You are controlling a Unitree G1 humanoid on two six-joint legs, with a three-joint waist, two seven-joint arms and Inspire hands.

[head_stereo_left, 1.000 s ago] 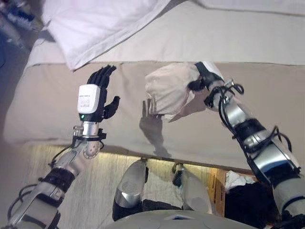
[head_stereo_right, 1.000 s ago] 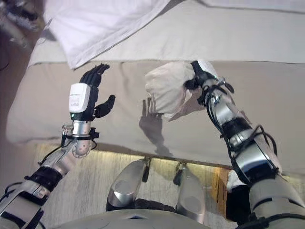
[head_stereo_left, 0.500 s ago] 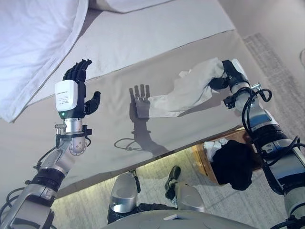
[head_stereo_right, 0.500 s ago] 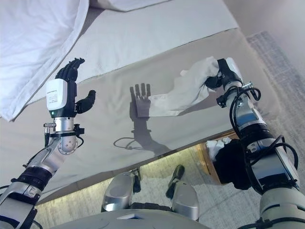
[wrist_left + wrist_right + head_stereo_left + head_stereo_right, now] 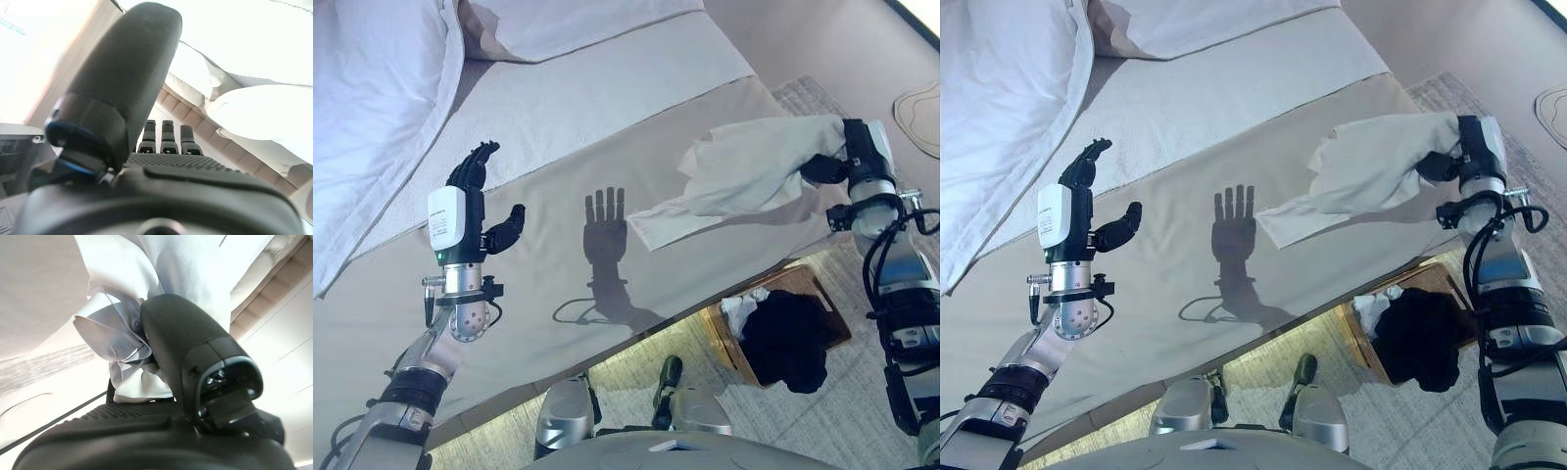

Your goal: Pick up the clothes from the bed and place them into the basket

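My right hand (image 5: 837, 163) is shut on a pale beige garment (image 5: 744, 176) and holds it in the air above the right end of the bed (image 5: 558, 245). The cloth hangs leftward from the hand. In the right wrist view the thumb (image 5: 186, 352) pinches bunched pale cloth (image 5: 127, 347). A wooden basket (image 5: 821, 298) stands on the floor below my right arm, beside the bed, with dark clothes (image 5: 785, 338) and a white piece (image 5: 740, 305) in it. My left hand (image 5: 470, 211) is open and empty, raised above the bed's left part, fingers pointing forward.
White pillows and a duvet (image 5: 372, 108) lie at the bed's far left. A grey rug (image 5: 862, 401) covers the floor around the basket. The bed's lit lower edge (image 5: 636, 343) runs just ahead of me.
The camera has turned right, bringing the basket more into view. My right hand has carried the garment right and up, past the bed's end. My left hand stays raised and open.
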